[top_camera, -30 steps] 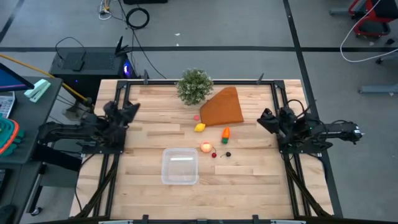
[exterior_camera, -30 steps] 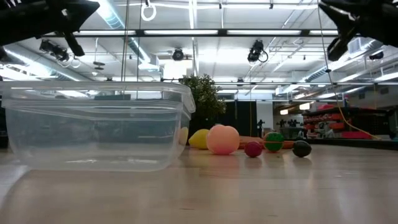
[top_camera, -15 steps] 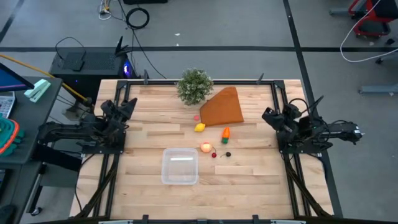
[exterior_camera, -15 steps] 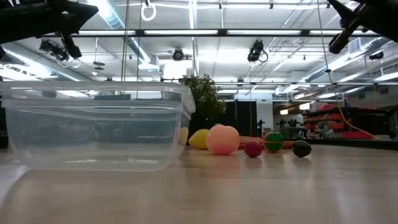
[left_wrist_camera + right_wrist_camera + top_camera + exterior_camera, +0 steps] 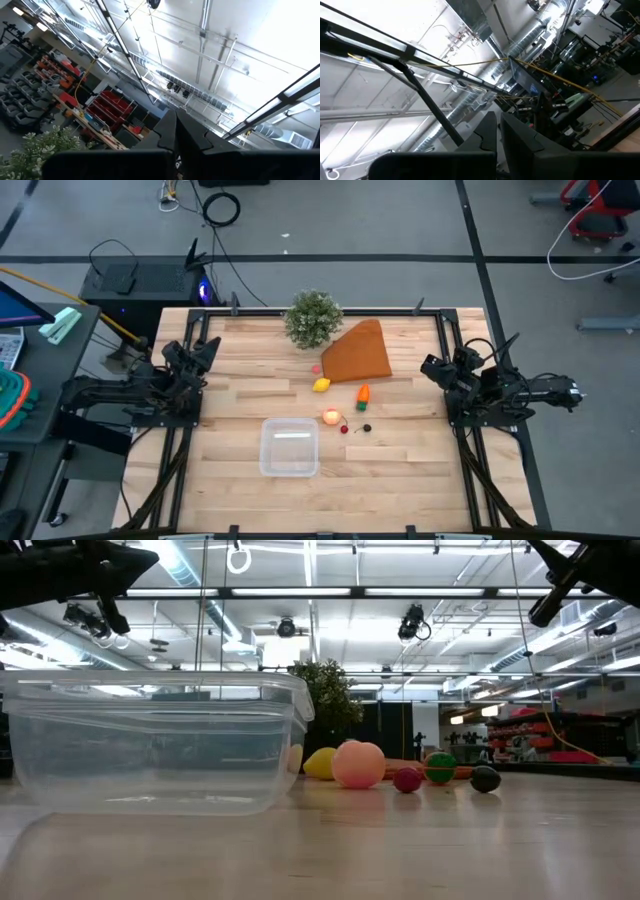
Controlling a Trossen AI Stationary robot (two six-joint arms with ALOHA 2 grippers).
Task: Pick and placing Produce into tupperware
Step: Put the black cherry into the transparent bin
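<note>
The clear square tupperware (image 5: 290, 447) (image 5: 150, 740) sits on its base at the table's near middle. The produce rests on the wood just beyond it: a yellow lemon (image 5: 321, 385) (image 5: 320, 762), an orange carrot with a green top (image 5: 363, 394) (image 5: 440, 767), a peach-pink ball (image 5: 331, 417) (image 5: 358, 764), a red bit (image 5: 344, 429) (image 5: 406, 779) and a dark bit (image 5: 366, 428) (image 5: 485, 779). My left gripper (image 5: 212, 350) (image 5: 176, 135) hovers shut at the table's left edge. My right gripper (image 5: 427, 366) (image 5: 498, 132) hovers shut at the right edge. Both are raised, point up at the ceiling and hold nothing.
A bushy green plant (image 5: 313, 318) stands at the far middle, with a big orange-brown wedge (image 5: 357, 352) lying beside it, just beyond the produce. A tiny pink piece (image 5: 316, 367) lies at the wedge's left corner. Bare wood (image 5: 400, 470) stretches along the near edge and both sides.
My right gripper has lifted and tipped upward, drawing back a little toward the table's right edge; in the low view it has risen toward the top corner. It has stayed shut. Produce and tupperware have not moved.
</note>
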